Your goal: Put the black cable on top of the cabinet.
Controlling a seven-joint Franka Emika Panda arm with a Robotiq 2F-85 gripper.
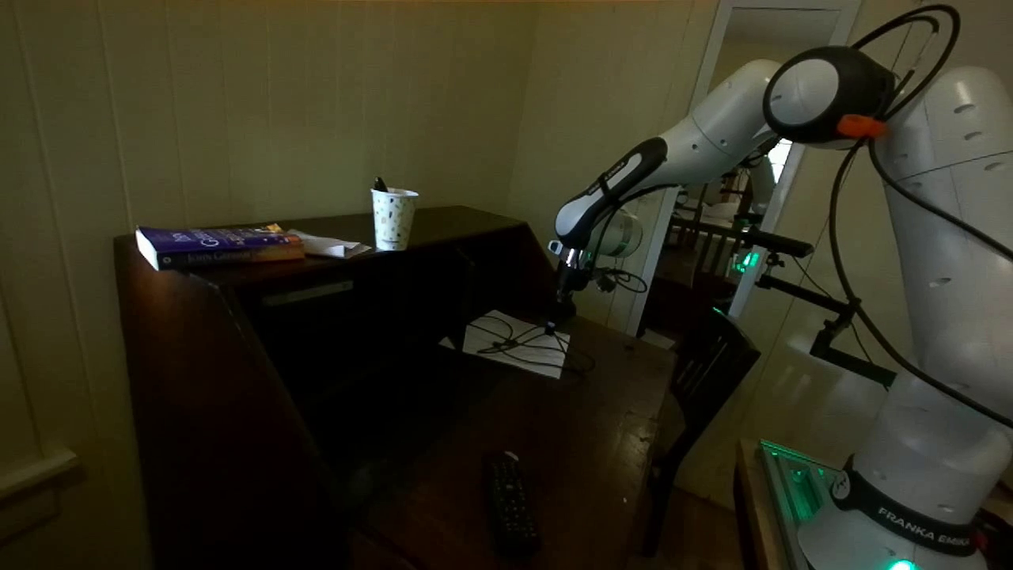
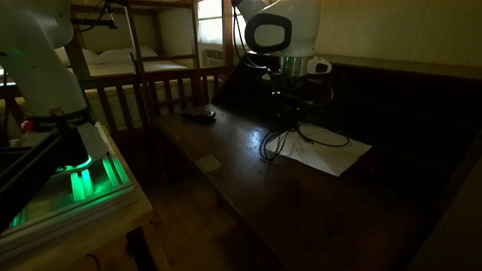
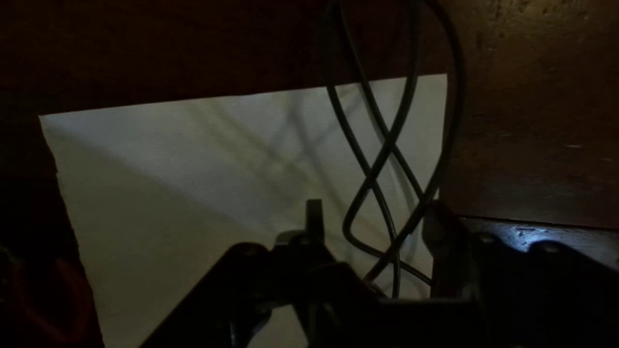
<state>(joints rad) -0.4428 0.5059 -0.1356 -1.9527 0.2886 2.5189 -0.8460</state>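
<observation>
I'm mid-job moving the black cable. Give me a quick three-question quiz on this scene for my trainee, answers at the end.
1. Short answer: on the flat top of the cabinet, what stands upright near the book?
2. Multiple choice: in the wrist view, where loops of the black cable show, the gripper is: A) shut tight; B) open; C) out of frame.
3. True or false: the black cable lies on the cabinet's flat top.

Key:
1. A patterned cup.
2. B.
3. False: its loops show over and beside a white sheet, lower than that top.
</observation>
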